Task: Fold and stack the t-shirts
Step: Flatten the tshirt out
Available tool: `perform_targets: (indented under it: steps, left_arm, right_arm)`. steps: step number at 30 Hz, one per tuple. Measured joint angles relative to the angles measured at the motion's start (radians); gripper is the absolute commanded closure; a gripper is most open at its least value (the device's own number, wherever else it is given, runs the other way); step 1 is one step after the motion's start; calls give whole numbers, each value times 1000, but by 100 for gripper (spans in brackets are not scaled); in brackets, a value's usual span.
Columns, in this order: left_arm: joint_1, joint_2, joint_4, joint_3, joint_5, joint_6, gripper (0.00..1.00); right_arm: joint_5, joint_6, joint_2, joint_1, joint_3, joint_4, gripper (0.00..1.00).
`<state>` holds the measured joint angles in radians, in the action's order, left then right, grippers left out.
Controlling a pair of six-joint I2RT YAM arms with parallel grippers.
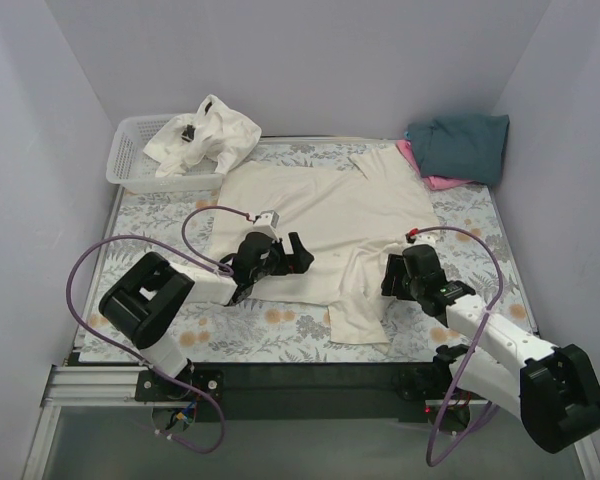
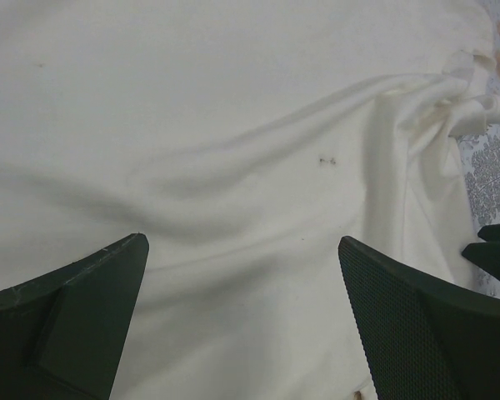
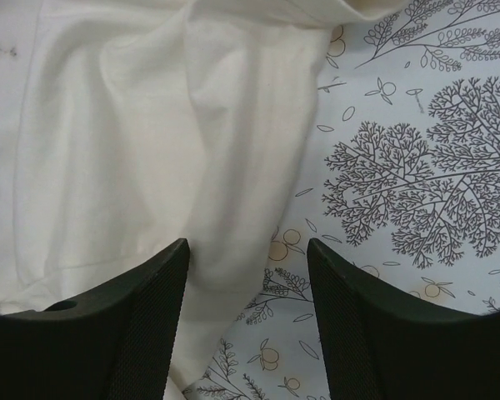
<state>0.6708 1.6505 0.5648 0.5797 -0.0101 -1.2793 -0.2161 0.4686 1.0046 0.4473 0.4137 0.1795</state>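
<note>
Three views were given, and only the top one showed the whole table (image 1: 470, 235). From there a cream shirt (image 1: 320, 210) was seen spread out in the middle. A white basket (image 1: 128, 160) was seen in the far left corner, with crumpled white shirts (image 1: 205, 135) piled in it and hanging over its edge. A folded teal shirt (image 1: 460, 145) was seen in the far right corner, laid on top of a pink shirt (image 1: 435, 180). Mostly cream cloth and the flowery table cover were shown by the two wrist views.

The left claw (image 1: 298, 252) was held over the near left part of the cream shirt. In its own view its fingers (image 2: 75, 317) were seen spread very wide above the cloth, and nothing was held.

The right claw (image 1: 388, 278) was placed at the near right edge of the same shirt. Its fingers (image 3: 142, 317) were seen about half open, with a soft fold of the shirt's edge lying between them. The cloth was not seen to be pinched.

Most of the pink shirt was hidden under the teal one. Whether the fingertips touched the cloth could not be told. A dark shape (image 2: 493, 250) at the right edge of the left wrist view was cut off and could not be made out.
</note>
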Motion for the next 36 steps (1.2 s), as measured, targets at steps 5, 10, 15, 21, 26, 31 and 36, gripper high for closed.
perform_targets:
  steps: [5,10,15,21,26,31,36]
  left_arm:
    - [0,16,18,-2,0,-7,10]
    - [0,31,45,-2,0,-13,9]
    - [0,31,46,-2,0,-16,9]
    - [0,39,56,-2,0,-18,9]
    - [0,43,65,-2,0,-18,10]
    - [0,43,66,-2,-1,-15,9]
    - [0,45,68,-2,-1,-7,9]
  right_arm:
    - [16,27,-74,0,-63,2,48]
    - [17,34,-74,-7,-77,-9,51]
    - [21,40,-45,-9,-83,-34,63]
    - [33,49,-31,-9,-86,-42,91]
    - [19,46,-41,-23,-87,-28,94]
    - [-37,14,-63,-57,-68,32,94]
    - [-82,-31,-48,-96,-18,71,93]
